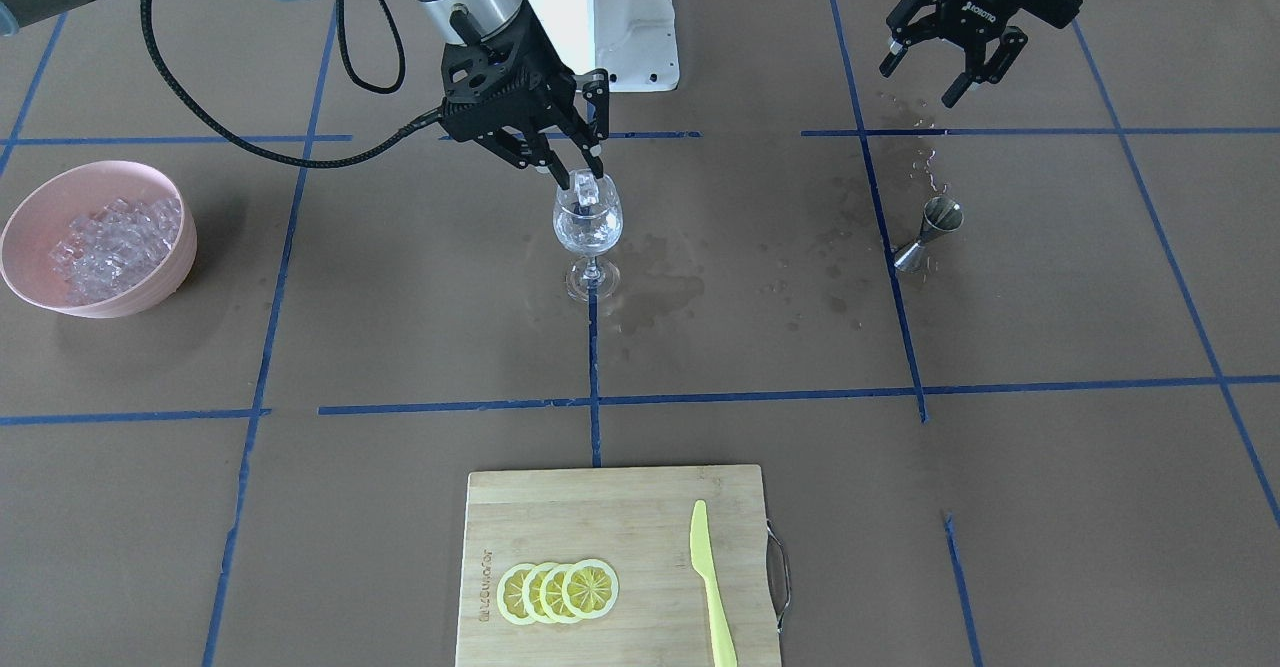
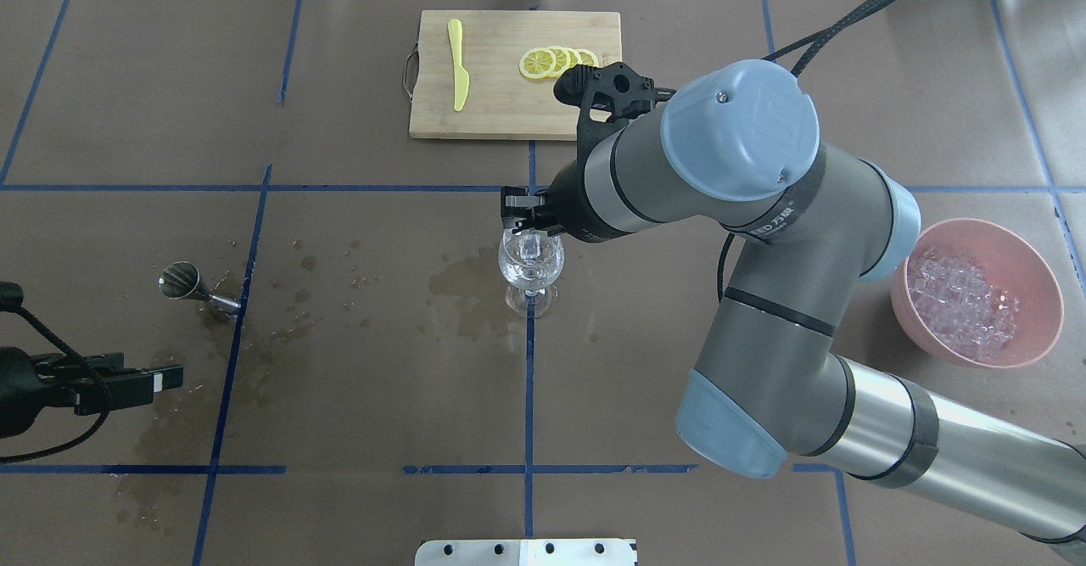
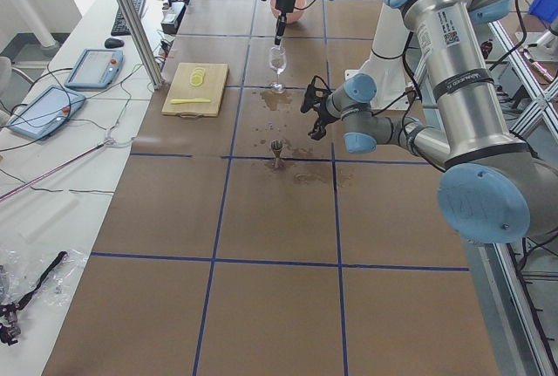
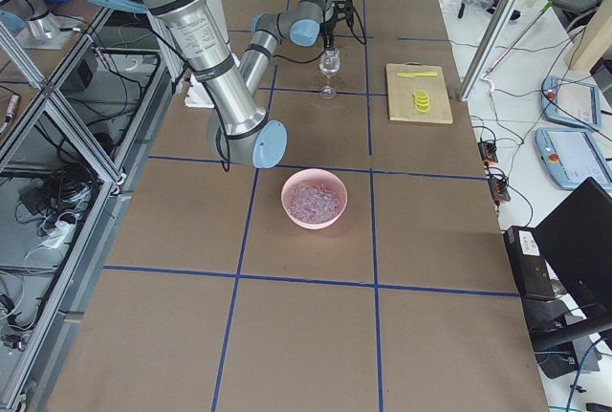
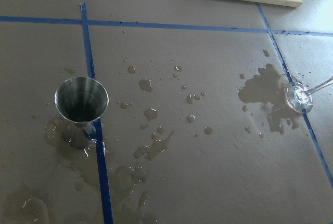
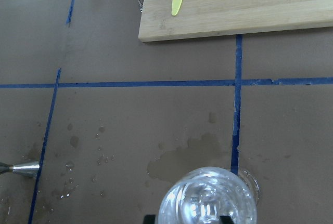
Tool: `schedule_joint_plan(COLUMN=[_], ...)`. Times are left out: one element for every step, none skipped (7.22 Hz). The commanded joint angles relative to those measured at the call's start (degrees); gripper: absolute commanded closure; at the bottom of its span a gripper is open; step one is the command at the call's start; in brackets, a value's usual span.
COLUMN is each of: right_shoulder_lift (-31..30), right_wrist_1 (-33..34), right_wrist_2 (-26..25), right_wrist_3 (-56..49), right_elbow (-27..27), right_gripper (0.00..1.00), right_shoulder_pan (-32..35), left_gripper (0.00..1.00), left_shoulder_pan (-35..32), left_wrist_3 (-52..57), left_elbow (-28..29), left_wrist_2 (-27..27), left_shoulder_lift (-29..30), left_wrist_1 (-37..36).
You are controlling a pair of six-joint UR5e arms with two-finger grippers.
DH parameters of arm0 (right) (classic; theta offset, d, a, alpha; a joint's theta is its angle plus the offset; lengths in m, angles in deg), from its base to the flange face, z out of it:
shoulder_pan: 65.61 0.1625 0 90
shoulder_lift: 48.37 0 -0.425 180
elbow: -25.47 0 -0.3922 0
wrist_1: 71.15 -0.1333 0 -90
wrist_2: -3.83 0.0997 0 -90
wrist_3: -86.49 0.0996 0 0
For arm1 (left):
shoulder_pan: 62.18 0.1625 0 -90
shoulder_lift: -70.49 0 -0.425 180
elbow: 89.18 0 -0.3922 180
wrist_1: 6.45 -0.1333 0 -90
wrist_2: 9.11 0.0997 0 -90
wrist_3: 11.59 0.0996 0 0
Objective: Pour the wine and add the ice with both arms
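Ice at glass rim | right gripper: hold unclear | left gripper: spread, empty

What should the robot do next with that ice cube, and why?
Probably open the fingers of the right gripper. The ice cube they seem to pinch sits right over the wine glass mouth, so it should drop in.

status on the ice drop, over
Right end effector pinching ice cube at glass mouth. Left end effector open, empty, above jigger. Wet spills around glass, nothing blocking.
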Motion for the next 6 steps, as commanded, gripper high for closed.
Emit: schedule_joint_plan(right_shoulder_lift=[0.0, -0.1, -0.2, -0.3, -1.0, -3.0], right_wrist_1=[0.1, 0.3, 3.0, 5.8, 7.2, 7.4], right_wrist_2=[-0.3, -0.2, 0.3, 1.2, 1.9, 2.5], right_wrist_3=[-0.1, -0.2, -0.8, -1.4, -3.0, -6.2], right_elbow=[-0.3, -0.5, -1.8, -2.4, -2.4, -2.7], right_gripper=[0.00, 0.00, 0.00, 0.00, 0.00, 0.00], right_shoulder_pan=[0.0, 0.6, 1.8, 3.5, 5.4, 7.3], left_gripper=[0.00, 0.00, 0.00, 0.00, 0.00, 0.00], left_shoulder_pan=[-5.9, -7.8, -12.5, -16.4, -19.4, -24.6], left_wrist_3=[0.5, 4.4, 9.6, 14.3, 18.2, 24.7], left_elbow=[-0.4, -0.3, -0.2, -0.1, -0.2, -0.2], left_wrist_2=[-7.8, -8.8, -11.6, -13.3, -13.6, -13.7], left_shoulder_lift=[3.1, 3.2, 3.3, 5.2, 8.5, 13.7], left_wrist_1=[-5.1, -5.9, -8.7, -11.6, -17.7, -26.3])
